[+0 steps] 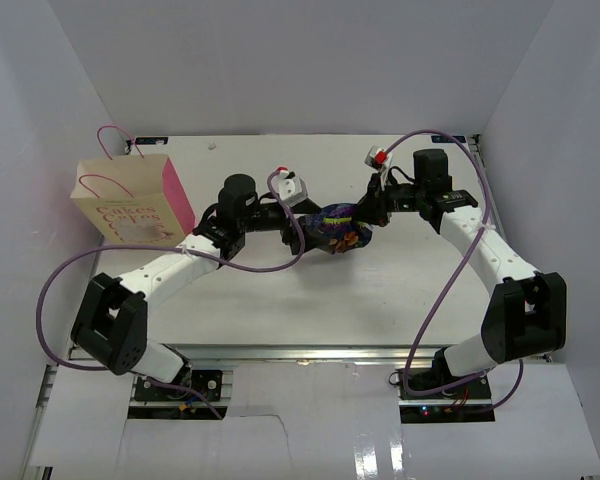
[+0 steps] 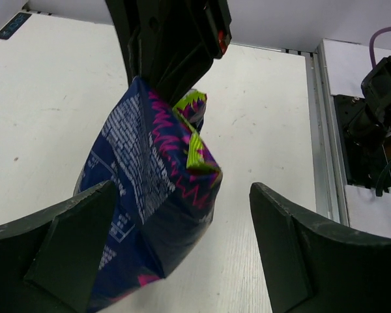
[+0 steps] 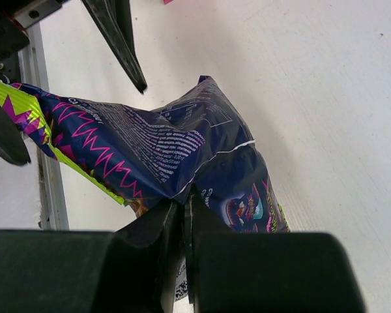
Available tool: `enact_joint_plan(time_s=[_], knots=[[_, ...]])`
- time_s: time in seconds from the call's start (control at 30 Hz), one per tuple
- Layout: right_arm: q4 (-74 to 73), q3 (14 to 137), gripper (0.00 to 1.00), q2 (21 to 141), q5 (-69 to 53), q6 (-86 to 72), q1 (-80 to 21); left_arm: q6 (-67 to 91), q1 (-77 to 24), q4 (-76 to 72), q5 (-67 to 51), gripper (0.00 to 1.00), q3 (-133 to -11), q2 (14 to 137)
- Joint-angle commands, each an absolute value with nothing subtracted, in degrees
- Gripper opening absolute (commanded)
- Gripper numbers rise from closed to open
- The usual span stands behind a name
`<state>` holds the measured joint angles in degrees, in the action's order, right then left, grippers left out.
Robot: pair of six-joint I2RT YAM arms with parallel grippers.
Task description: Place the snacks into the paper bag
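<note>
**snack bag is up in the air, paper bag not reached yet**

top view: the paper bag (image 1: 130, 205) stands upright at the far left of the surface (image 1: 380, 290). the dark blue snack bag (image 1: 338, 228) is in the middle, well apart from it, with the left end effector (image 1: 305, 235) on one side and the right end effector (image 1: 365, 213) on the other. i can't see any other snacks lying out. from this angle i also can't tell if anything is already inside the paper bag.

left wrist view: the left end effector's fingers are spread wide with the snack bag (image 2: 150, 182) hanging between them. it's against or very near one finger, but nothing is clamped. the right end effector (image 2: 173, 72) pinches the bag's top edge from above.

right wrist view: the right fingers are pressed together on a fold of the crinkly snack bag (image 3: 169, 150), which sags away from them over the surface.

my read: this looks like mid-handoff, or a regrip. the blue bag is picked up but not delivered, so the carry over to the paper bag and the drop inside are left to do, maybe by the left arm since it's closer.
</note>
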<state>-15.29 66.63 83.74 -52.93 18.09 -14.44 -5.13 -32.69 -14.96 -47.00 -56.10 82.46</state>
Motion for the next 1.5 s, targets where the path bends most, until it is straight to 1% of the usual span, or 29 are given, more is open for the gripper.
enact_joint_plan(time_s=[0.0,0.07,0.17,0.2,0.27,0.3,0.33,0.37,0.4,0.53,0.6,0.67,0.7,0.77,0.8,0.9,1.0,1.07,1.2,1.27,1.3,1.47], knots=[[-10.1,71.0,0.08,81.1,-59.6,15.8,-15.0,-8.8,-34.8,-15.0,-50.6,0.92,-60.8,83.9],[-9.6,70.7,0.08,81.1,-59.9,15.1,-15.5,-8.5,-36.5,-14.9,-49.8,0.89,-61.8,85.6],[-8.4,69.9,0.08,81.1,-60.5,13.5,-15.7,-7.8,-38.1,-13.8,-48.3,0.77,-64.1,88.6],[-8.0,69.8,0.08,81.0,-60.6,12.7,-15.7,-7.8,-38.1,-12.5,-47.7,0.64,-65.0,89.6],[-7.7,69.8,0.08,80.9,-61.6,12.0,-15.7,-7.9,-38.2,-10.7,-46.2,0.46,-66.2,90.2],[-7.6,69.8,0.08,80.9,-62.0,11.8,-15.7,-8.4,-38.2,-7.7,-45.2,0.35,-66.9,90.3],[-7.6,69.6,0.08,80.8,-62.2,11.8,-15.7,-8.8,-38.2,-6.2,-44.1,0.12,-68.7,90.7],[-7.7,69.6,0.08,80.8,-62.2,11.7,-15.7,-9.8,-38.2,-4.4,-43.6,0.02,-69.6,90.9],[-7.7,69.5,0.08,80.8,-62.2,11.7,-15.7,-10.5,-38.2,-1.4,-42.8,0.0,-70.4,90.9],[-8.0,69.8,0.08,80.8,-62.3,12.0,-15.6,-13.4,-38.2,2.7,-40.1,0.0,-71.5,88.6],[-8.3,70.2,0.13,80.9,-62.5,12.0,-15.6,-14.5,-38.2,4.3,-38.8,0.0,-71.4,87.5],[-9.1,70.9,0.27,80.8,-62.4,12.7,-15.6,-14.5,-37.8,5.1,-37.1,0.0,-71.0,85.7],[-9.7,71.3,0.41,80.7,-62.2,13.1,-15.6,-13.5,-37.4,5.4,-36.8,0.0,-70.8,85.0],[-11.2,72.7,0.66,80.6,-61.4,14.3,-15.2,-11.1,-35.5,5.3,-35.3,0.0,-70.3,82.6],[-11.3,73.1,0.68,80.6,-61.3,14.3,-14.5,-10.0,-34.7,5.2,-35.2,0.0,-70.1,81.7],[-11.4,74.8,0.7,80.6,-61.9,13.8,-12.7,-3.9,-29.9,4.6,-34.9,0.0,-69.3,77.8],[-11.4,75.4,0.71,80.7,-61.9,13.4,-11.1,-0.6,-27.2,3.9,-35.4,0.0,-69.3,73.9],[-11.3,75.3,0.71,80.7,-62.0,13.4,-10.5,4.5,-25.0,4.5,-35.2,0.0,-70.0,72.2],[-11.2,74.1,0.71,80.6,-62.0,13.4,-9.6,12.6,-21.2,8.0,-33.7,0.0,-74.1,71.4],[-10.9,73.0,0.71,80.6,-61.4,13.3,-9.3,15.3,-19.2,9.7,-31.1,0.0,-78.4,70.9],[-10.9,73.0,0.71,80.6,-61.4,13.3,-9.2,16.0,-19.2,10.3,-30.0,0.0,-78.4,70.9],[-10.8,72.0,0.71,80.8,-61.1,13.4,-8.8,15.9,-14.0,14.1,-27.6,0.0,-87.8,71.6]])
